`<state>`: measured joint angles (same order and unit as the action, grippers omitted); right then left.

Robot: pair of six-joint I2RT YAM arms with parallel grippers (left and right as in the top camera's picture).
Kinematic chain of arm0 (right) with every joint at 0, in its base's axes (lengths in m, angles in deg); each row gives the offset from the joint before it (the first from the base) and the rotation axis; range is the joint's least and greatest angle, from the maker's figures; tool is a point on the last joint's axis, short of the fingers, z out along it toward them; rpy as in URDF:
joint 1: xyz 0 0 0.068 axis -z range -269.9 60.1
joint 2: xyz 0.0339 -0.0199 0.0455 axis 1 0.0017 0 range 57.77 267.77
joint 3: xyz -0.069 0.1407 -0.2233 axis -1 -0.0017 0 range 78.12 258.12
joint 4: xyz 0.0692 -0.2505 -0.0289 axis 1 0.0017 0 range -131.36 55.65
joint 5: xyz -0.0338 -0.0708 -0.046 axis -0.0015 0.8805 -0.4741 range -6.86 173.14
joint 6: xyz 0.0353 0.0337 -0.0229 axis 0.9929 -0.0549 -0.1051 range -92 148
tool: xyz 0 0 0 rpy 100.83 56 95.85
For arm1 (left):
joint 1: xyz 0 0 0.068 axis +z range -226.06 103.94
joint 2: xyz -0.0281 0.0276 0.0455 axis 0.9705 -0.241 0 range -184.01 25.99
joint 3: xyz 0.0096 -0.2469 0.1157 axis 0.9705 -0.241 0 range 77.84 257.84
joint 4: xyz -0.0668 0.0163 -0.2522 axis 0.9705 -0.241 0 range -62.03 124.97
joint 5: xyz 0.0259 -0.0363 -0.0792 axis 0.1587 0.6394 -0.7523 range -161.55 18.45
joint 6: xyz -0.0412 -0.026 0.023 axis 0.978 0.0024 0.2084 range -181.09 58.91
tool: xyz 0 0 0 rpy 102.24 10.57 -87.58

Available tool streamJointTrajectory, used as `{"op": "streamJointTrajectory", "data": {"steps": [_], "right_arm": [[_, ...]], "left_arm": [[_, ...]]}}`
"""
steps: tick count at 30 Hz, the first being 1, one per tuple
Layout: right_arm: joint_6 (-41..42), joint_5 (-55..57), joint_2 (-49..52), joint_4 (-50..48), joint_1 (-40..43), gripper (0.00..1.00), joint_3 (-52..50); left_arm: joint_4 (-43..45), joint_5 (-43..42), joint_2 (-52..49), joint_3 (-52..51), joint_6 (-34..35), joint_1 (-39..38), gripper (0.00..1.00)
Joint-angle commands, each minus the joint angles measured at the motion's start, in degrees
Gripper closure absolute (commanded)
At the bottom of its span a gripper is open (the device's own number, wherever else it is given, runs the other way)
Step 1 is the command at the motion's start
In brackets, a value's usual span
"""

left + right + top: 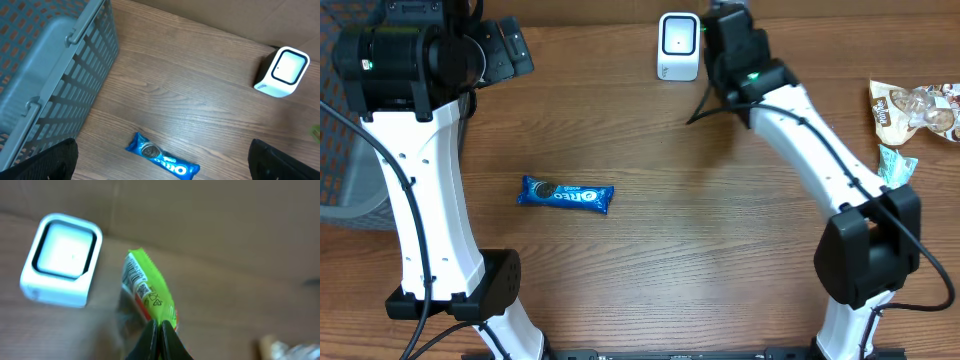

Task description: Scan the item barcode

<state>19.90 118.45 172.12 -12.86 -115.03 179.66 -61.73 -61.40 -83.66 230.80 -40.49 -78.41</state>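
Bench centre: we've got open wood on every side of the Oreo pack, easy passage here.
Left edge: the grey basket walls us off with its slatted side.
Far edge: the scanner stands upright, and the right end effector, clamped on the green packet, sits just beside it, so it's tight there.
Right edge: snack bags and a teal packet crowd the corner, and the right arm slants across.

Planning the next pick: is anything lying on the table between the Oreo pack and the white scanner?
No. Only bare wooden table lies between the Oreo pack and the scanner. This is clearest in the left wrist view, and the overhead view agrees.
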Motion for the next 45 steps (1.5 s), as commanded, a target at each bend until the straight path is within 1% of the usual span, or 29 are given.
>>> {"op": "streamJointTrajectory", "data": {"steps": [1, 4, 6, 8, 10, 14, 17, 21, 24, 26, 29, 30, 31, 32, 34, 35, 38, 40, 43, 45], "right_arm": [[-12.8, 8.9, 0.6, -4.5, -1.3, 0.96, 0.9], [-19.6, 11.6, 2.4, -11.2, -2.1, 0.96, 0.9], [-22.2, 13.1, 3.4, -13.8, -2.3, 0.96, 0.9], [-23.3, 14.4, 4.4, -14.6, -2.5, 0.96, 0.9], [-21.5, 16.2, 4.8, -12.9, -3.0, 0.96, 0.9], [-8.4, 18.8, 4.0, -2.9, -4.6, 0.96, 0.9], [-2.3, 12.8, 2.3, 8.7, -5.5, 0.96, 0.9], [-2.1, 5.6, 0.6, 21.9, -6.9, 0.96, 0.9], [-0.6, 4.7, 0.7, 28.8, -8.7, 0.96, 0.7], [-0.2, 4.0, 0.7, 30.2, -9.9, 0.96, 0.7], [0.0, 0.2, 0.7, 29.0, -11.5, 0.96, 0.7], [0.0, -2.6, 0.7, 28.7, -12.0, 0.88, 0.7], [0.0, -6.7, 0.7, 28.5, -12.5, 0.74, 0.7], [0.0, -10.3, 0.7, 28.4, -12.9, 0.55, 0.7], [0.8, -17.6, 0.7, 28.5, -13.1, 0.25, 0.9], [1.7, -20.7, 0.7, 28.5, -13.1, 0.20, 1.1], [3.9, -28.5, 0.4, 29.8, -12.2, 0.18, 3.2], [3.9, -33.7, -0.4, 31.9, -10.4, 0.18, 5.7], [6.7, -35.5, -1.9, 35.7, -5.8, 0.17, 10.2], [6.9, -37.2, -2.7, 38.6, -0.9, 0.15, 12.5]], "left_arm": [[-0.1, 0.8, 0.2, 0.0, -0.4, 0.1, 0.00], [-0.1, 0.8, 0.2, 0.0, -0.4, 0.1, 0.00], [-0.1, 0.8, 0.2, 0.0, -0.4, 0.1, 0.00], [-0.1, 0.8, 0.2, 0.0, -0.4, 0.1, 0.00], [-0.1, 0.8, 0.2, 0.0, -0.4, 0.1, 0.00], [-0.1, 0.8, 0.2, 0.0, -0.5, 0.1, 0.00], [-0.1, 0.8, 0.2, 0.0, -0.4, 0.1, 0.00], [-0.1, 0.8, 0.2, 0.0, -0.4, 0.1, 0.00], [-0.1, 0.8, 0.2, 0.0, -0.5, 0.1, 0.00], [-0.1, 0.8, 0.2, 0.0, -0.4, 0.1, 0.00], [-0.1, 0.8, 0.2, 0.0, -0.4, 0.1, 0.00], [-0.1, 0.8, 0.2, 0.0, -0.5, 0.1, 0.00], [-0.1, 0.8, 0.2, 0.0, -0.4, 0.1, 0.00], [-0.1, 0.8, 0.2, 0.0, -0.4, 0.1, 0.00], [-0.1, 0.8, 0.2, 0.0, -0.5, 0.1, 0.00], [-0.1, 0.8, 0.2, 0.0, -0.4, 0.1, 0.00], [-0.1, 0.8, 0.2, 0.0, -0.4, 0.1, 0.00], [-0.1, 0.8, 0.2, 0.0, -0.4, 0.1, 0.00], [-0.1, 0.8, 0.2, 0.0, -0.5, 0.1, 0.00], [-0.1, 0.8, 0.2, 0.0, -0.5, 0.1, 0.00]]}}
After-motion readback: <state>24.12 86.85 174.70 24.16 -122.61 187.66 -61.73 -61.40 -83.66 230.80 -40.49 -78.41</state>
